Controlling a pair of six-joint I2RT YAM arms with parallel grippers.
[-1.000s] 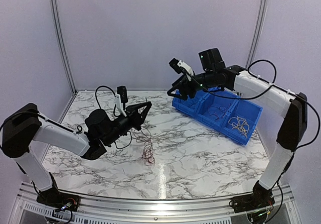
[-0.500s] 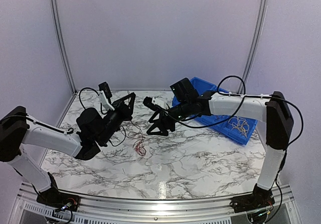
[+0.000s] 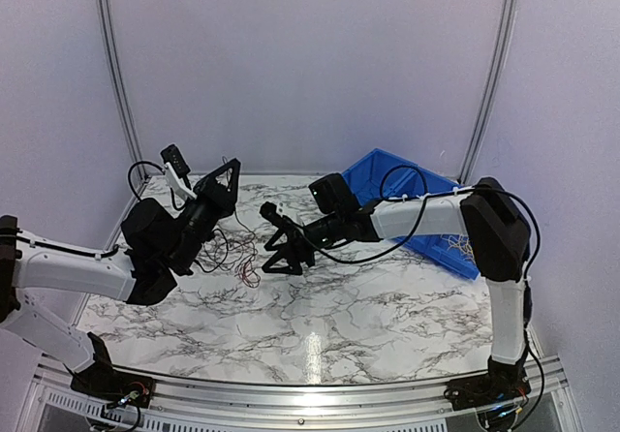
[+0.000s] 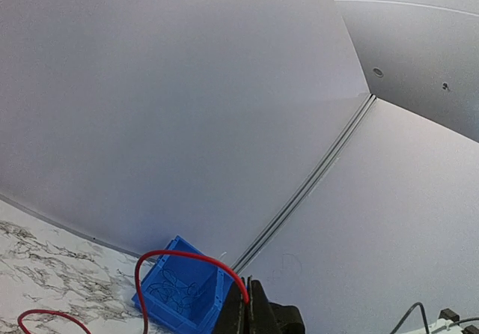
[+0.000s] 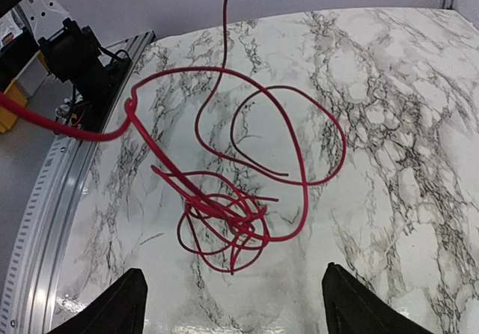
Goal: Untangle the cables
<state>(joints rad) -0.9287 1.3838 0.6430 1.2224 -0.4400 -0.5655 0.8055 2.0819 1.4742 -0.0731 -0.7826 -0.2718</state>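
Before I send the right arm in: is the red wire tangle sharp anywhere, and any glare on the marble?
Right wrist: the thin red wire tangle is sharp and evenly lit. Top external: a bright glare streak on the glossy marble table near its front edge, away from the tangle. Left wrist: mostly blank wall.

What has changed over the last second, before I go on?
The right gripper left the blue bin and swung left and down to the tangled red cable, jaws open. The left gripper, shut on the red cable, raised it leftward. The bin is unmoved.
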